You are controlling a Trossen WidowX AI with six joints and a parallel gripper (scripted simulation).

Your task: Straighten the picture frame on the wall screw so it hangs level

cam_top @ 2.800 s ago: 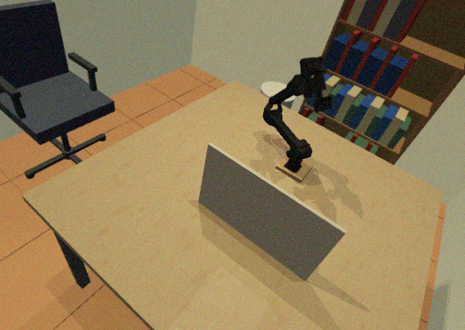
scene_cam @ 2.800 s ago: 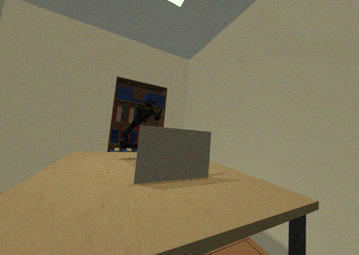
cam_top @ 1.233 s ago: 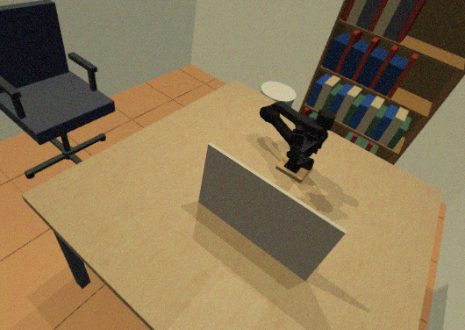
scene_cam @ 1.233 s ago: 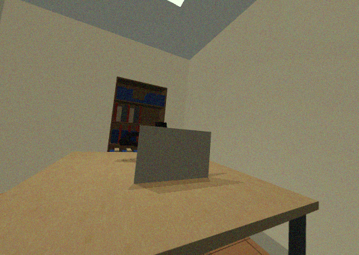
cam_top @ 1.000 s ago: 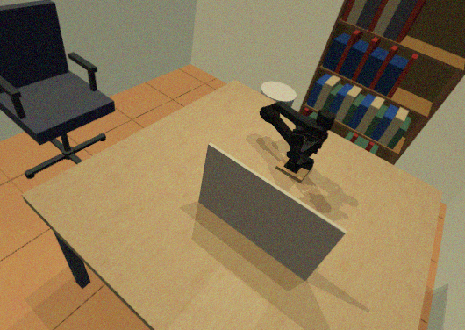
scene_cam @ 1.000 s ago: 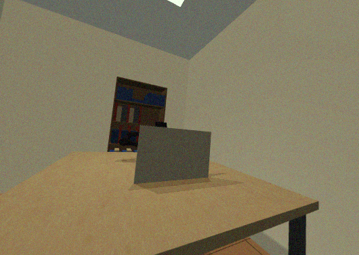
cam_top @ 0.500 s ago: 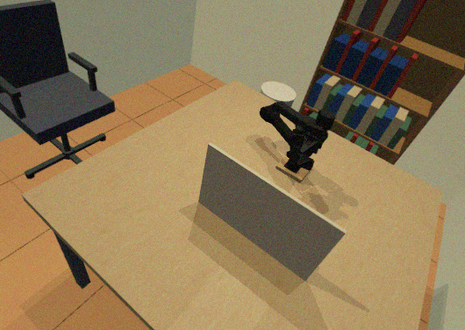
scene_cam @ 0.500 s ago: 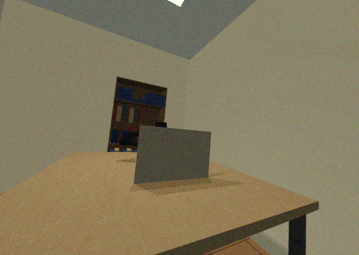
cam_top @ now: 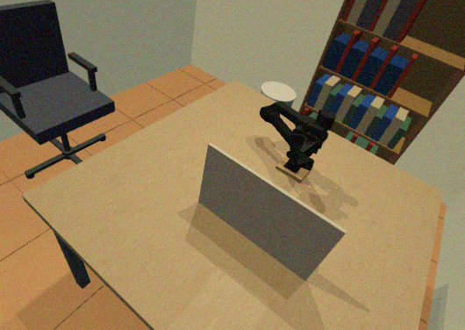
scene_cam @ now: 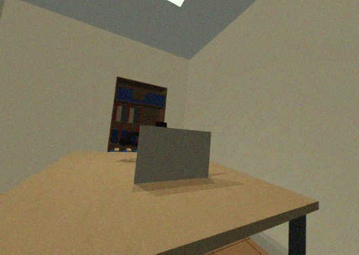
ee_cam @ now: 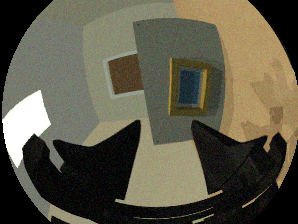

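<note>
Had the gripper (ee_cam: 166, 124) open, fingertips apart and nothing between them, facing the grey panel (cam_top: 272, 204) (scene_cam: 173, 156) (ee_cam: 150, 90). Showed the gold-edged picture frame (ee_cam: 173, 90) on the panel's arm-side face, apart from the fingertips; could not tell whether level. Had the black arm (cam_top: 287, 132) (scene_cam: 129, 140) near that face, on the wooden table (cam_top: 132, 191) (scene_cam: 85, 202) (ee_cam: 250, 30) under the panel. Showed the bookshelf (cam_top: 417, 48) (scene_cam: 116, 83) well beyond the panel, past the arm.
</note>
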